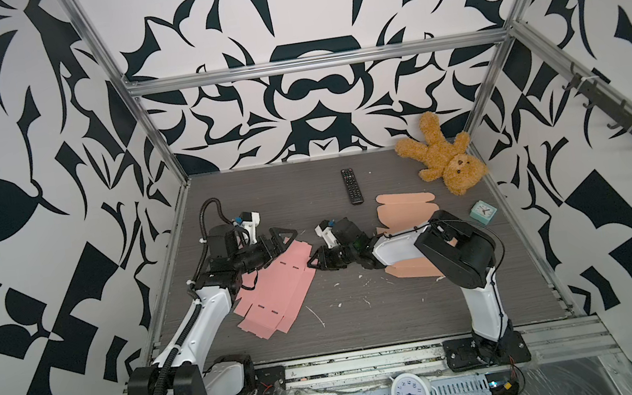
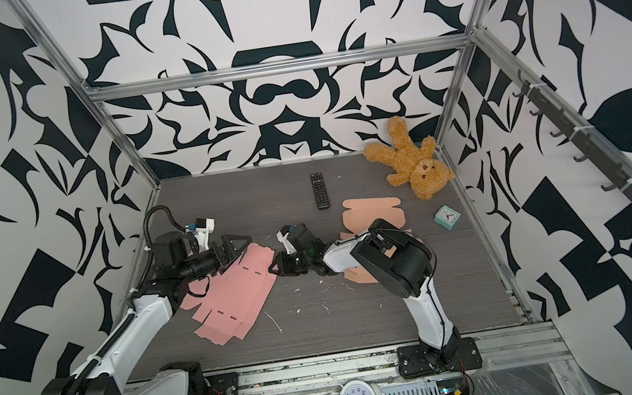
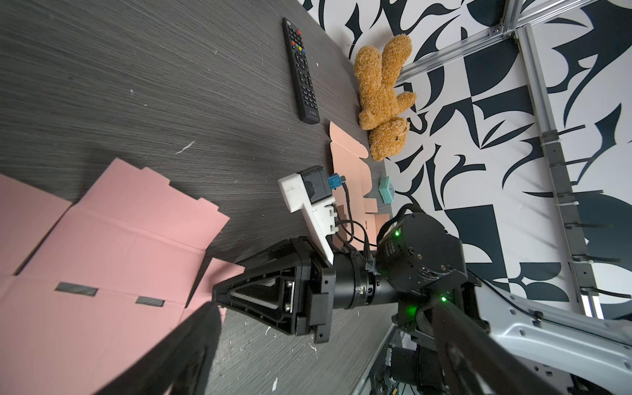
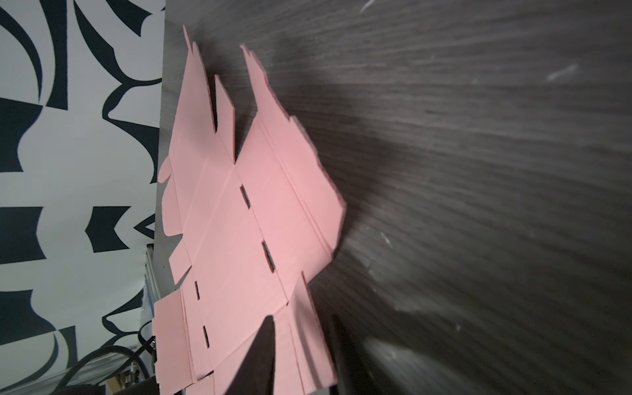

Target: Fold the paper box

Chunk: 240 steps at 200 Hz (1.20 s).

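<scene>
The left gripper hangs released, jaws wide, over the 12 o'clock corner of the paper box. The box lies as a flat pink sheet, unfolded, on the table's 9 o'clock half. At its 3 o'clock edge the right gripper straddles a side flap; I cannot tell whether it pinches. The step looks like seizing the first flap. Next, lift it along its crease while the left holds the base down.

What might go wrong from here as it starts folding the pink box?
The fingers of the right gripper straddle only an edge flap of the flat pink box blank; it may slip free or crease off its score line. The left gripper is open, gripping nothing, so the whole sheet may slide when pulled.
</scene>
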### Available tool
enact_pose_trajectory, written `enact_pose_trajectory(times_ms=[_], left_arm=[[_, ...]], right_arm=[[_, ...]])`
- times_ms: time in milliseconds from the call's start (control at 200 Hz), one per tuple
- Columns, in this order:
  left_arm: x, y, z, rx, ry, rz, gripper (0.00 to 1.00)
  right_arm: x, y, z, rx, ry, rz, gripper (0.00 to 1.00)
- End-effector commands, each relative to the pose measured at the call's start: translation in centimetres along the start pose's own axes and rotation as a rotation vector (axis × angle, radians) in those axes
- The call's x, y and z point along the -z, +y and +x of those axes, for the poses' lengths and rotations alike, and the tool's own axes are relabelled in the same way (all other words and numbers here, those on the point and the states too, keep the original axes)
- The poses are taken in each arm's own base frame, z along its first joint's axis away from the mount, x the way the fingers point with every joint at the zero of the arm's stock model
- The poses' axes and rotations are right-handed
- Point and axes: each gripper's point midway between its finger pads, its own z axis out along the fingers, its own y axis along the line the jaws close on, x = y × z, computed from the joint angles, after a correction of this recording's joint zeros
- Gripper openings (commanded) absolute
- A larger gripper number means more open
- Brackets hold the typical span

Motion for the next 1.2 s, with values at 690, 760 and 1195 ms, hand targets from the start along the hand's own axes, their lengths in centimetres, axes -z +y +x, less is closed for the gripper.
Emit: enact_pose_trajectory(times_ms=[690,760,1195], left_arm=[[0.2,0.3,0.6,0.004,-0.008,0.009,0.99],[0.3,0.4,0.6,0.004,-0.01,0.008,0.99],[0.8,2.2,1.6,-0.006,-0.003,-0.069,0.99]], right_arm=[[0.9,1.8,-1.5,0.016,-0.063,-0.082,0.08],[1.1,1.8,-1.4,0.031,-0.058,-0.067,0.07],[5.8,-0.6,-1.6,0.147,0.037,0.063,0.03]])
